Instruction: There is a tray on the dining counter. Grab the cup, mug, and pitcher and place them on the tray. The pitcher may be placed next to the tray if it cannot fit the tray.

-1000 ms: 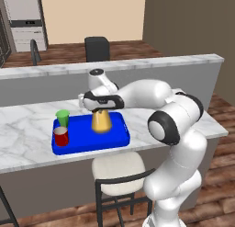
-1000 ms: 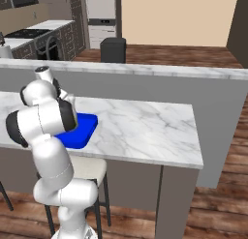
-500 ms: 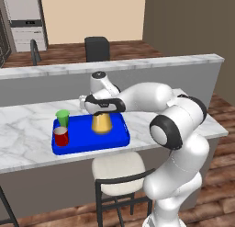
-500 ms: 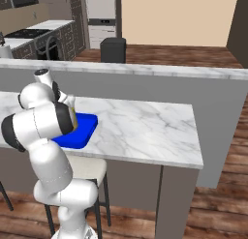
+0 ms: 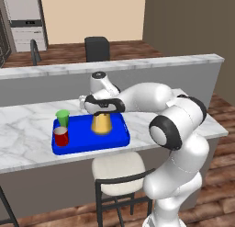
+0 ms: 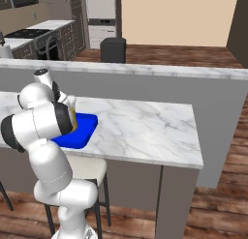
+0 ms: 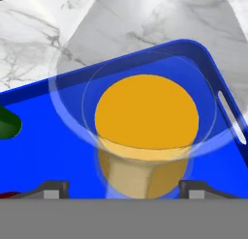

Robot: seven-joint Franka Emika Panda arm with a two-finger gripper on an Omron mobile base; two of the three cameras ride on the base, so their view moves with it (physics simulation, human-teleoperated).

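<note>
Blue tray point(image 5: 117, 139) on white marble tabletop point(image 5: 27, 125), holding upright glass pitcher point(image 5: 102, 123) w/ orange liquid at centre, green cup point(image 5: 62, 117) and red mug point(image 5: 61, 136) at left end

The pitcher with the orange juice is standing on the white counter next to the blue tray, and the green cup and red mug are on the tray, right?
Not quite. The pitcher stands on the blue tray itself, not beside it; the left base view shows it. The green cup and red mug are on the tray, as you said.
</note>
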